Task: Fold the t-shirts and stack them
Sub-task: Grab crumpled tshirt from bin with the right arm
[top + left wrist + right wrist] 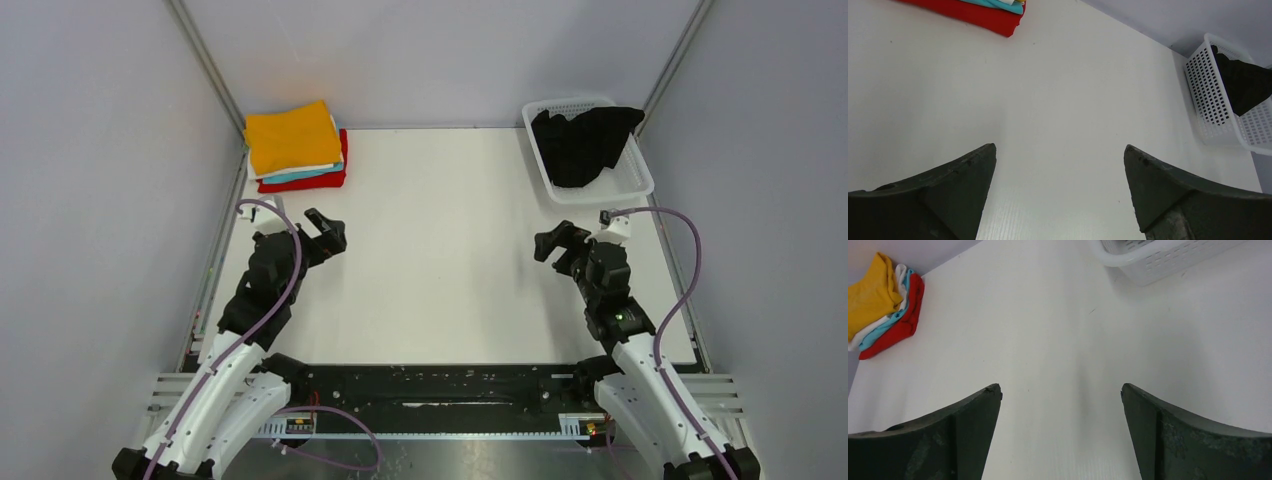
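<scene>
Fingers of right gripper point(1060, 388) spread wide, well above white table point(1058, 325). Folded t-shirts point(883, 305) stacked at top left: orange on top, then white, teal, red at bottom. Corner of mesh basket point(1158, 255) at top right.

5 t-shirts: 4 folded in 1 stack (orange tee point(292, 138), white tee point(900, 275), teal tee point(883, 329), red tee point(312, 184)) + 1 black tee point(582, 145), unfolded. 1 mesh basket point(600, 192), 1 table point(440, 270). 2 grippers: left gripper point(330, 232) & right gripper point(548, 245), 2 fingers point(948, 190) ea.
</scene>
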